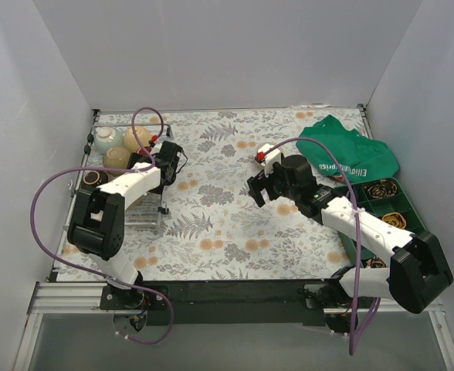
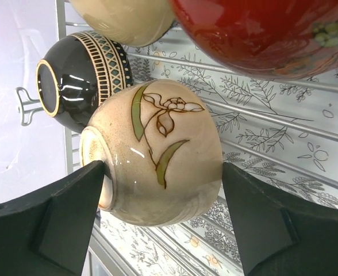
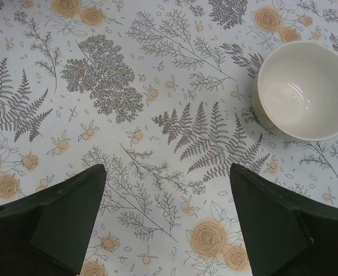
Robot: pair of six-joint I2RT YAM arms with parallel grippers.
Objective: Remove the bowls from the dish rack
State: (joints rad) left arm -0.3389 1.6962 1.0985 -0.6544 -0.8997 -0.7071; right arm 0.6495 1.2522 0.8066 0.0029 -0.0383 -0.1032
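At the dish rack (image 2: 261, 76) the left gripper (image 2: 163, 172) pinches a beige flower-painted bowl (image 2: 157, 144) lying on its side beside a black bowl (image 2: 80, 77), while the right gripper (image 3: 168, 172) hangs spread over the floral cloth (image 3: 100, 86) near an upright cream bowl (image 3: 304, 92).

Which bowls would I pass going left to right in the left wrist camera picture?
black bowl → beige flower bowl → red bowl

My left arm (image 1: 127, 184) and right arm (image 1: 366, 224) are white shells joined by chunky black housings. A purple cable (image 1: 34, 212) loops off each, and the fingers (image 2: 54, 230) are matte black wedges.
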